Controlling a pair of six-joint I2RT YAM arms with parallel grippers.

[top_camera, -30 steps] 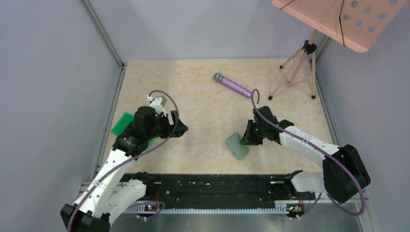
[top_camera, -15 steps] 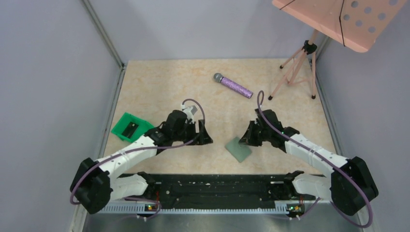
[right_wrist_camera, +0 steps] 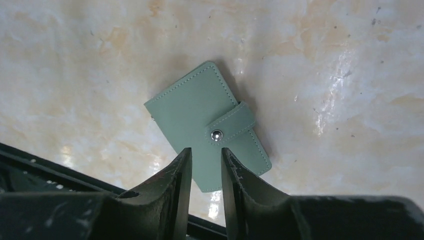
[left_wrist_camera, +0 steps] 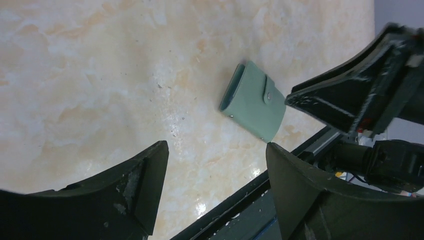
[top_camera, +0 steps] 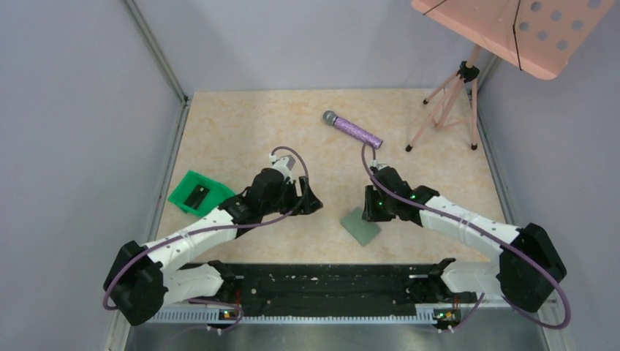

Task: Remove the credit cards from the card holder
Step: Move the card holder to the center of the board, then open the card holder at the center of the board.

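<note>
Left gripper [top_camera: 313, 202] hangs low over the table [top_camera: 241, 131], jaws spread wide, nothing between them. Off to its left, by the wall, lies the bright green open box with a small dark thing in it. Moving right: the card holder [top_camera: 360, 225] lies flat near the front rail, folded shut, its strap snapped down. Right gripper [top_camera: 371, 210] hovers just above the holder's far edge, fingers parted only a sliver, gripping nothing. Further back there's a purple microphone [top_camera: 354, 130], and in the far right corner a pink music stand [top_camera: 446, 102].
</note>
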